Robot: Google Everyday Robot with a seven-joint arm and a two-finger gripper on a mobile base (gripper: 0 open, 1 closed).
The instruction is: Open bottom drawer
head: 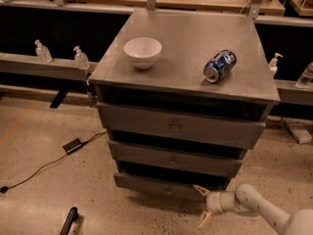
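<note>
The cabinet stands in the middle of the floor with three drawer fronts stacked down its face. The bottom drawer is the lowest and narrowest of them, right at the cabinet's foot. Its front sits about in line with the stepped fronts above it, with a dark gap over it. I judge it shut or barely started, so the real pull is yet to come.

My gripper is low at the cabinet's front right corner, just off the right end of the bottom drawer. It is released, holding nothing. The fingers are spread wide, one tip up near the drawer's end and the other pointing at the floor.

The knob sits at the middle of that drawer front, to the left of my gripper and not between the fingers. So what I judge is left is reaching the knob, closing on it and drawing the drawer out.

On the cabinet's top a bowl and a can lie well clear of this work.
</note>
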